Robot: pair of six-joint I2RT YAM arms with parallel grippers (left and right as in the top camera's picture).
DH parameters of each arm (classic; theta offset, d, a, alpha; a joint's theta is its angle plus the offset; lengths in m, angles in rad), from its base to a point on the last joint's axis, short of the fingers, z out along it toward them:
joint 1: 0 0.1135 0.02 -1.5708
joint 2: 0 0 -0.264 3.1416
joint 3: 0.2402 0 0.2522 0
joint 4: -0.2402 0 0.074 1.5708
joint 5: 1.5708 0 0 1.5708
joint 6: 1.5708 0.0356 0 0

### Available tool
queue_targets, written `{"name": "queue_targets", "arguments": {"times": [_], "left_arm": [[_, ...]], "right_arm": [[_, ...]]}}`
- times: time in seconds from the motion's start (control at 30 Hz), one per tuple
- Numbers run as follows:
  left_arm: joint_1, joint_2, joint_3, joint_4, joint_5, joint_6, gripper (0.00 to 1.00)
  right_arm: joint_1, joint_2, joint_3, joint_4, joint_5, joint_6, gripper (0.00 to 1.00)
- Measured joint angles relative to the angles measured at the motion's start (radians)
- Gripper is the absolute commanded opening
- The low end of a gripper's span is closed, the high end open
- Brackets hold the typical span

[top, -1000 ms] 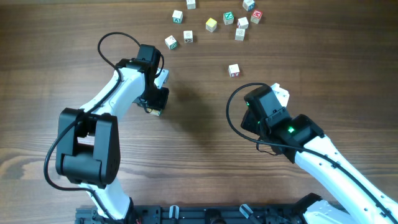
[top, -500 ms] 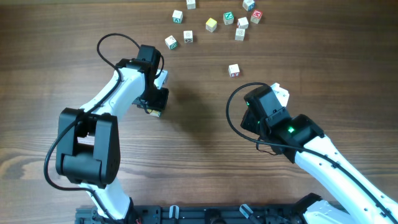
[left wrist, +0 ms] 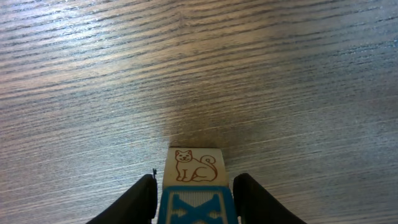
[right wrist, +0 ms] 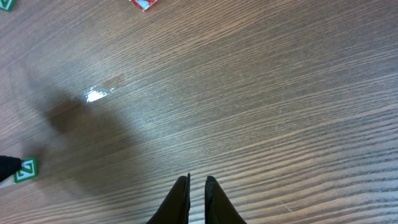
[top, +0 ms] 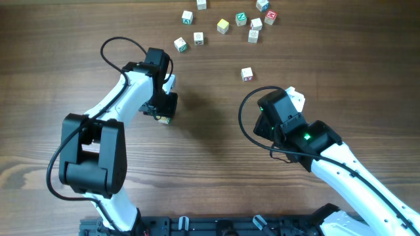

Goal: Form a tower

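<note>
Where the left gripper hangs, the tower stands inside its jaws.

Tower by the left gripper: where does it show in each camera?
Overhead: tower left of centre, at the left gripper's tip.
Left wrist: tower at bottom centre, between the fingers.
Right wrist: tower at the left edge, low down.
Shared landmark: the left gripper's fingers, flanking it.

The tower stands between the left jaws (loose cubes well behind it).
</note>
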Motion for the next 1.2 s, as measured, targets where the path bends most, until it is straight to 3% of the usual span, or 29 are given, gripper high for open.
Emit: {"name": "queue_targets", "arguments": {"times": [0.2,0.4,0.63,0.7,0.83,1.2], "left_arm": [[0.000,0.000,0.000,-0.012,0.000,-0.005,0.59],[0.000,0.000,0.000,-0.024,0.000,-0.009,0.79],[0.000,0.001,0.091,-0.182,0.000,-0.006,0.80],[0.000,0.001,0.124,-0.204,0.000,-0.006,0.77],[0.000,0.001,0.127,-0.224,0.000,-0.001,0.59],[0.000,0.001,0.127,-0.242,0.000,-0.002,0.44]], "right_arm": [[0.000,0.000,0.000,0.007,0.000,0.000,0.12],[0.000,0.000,0.000,0.017,0.000,0.000,0.14],[0.000,0.000,0.000,0.021,0.000,0.000,0.15],[0.000,0.000,0.000,0.021,0.000,0.000,0.15],[0.000,0.000,0.000,0.021,0.000,0.000,0.15],[0.000,0.000,0.000,0.021,0.000,0.000,0.15]]}}
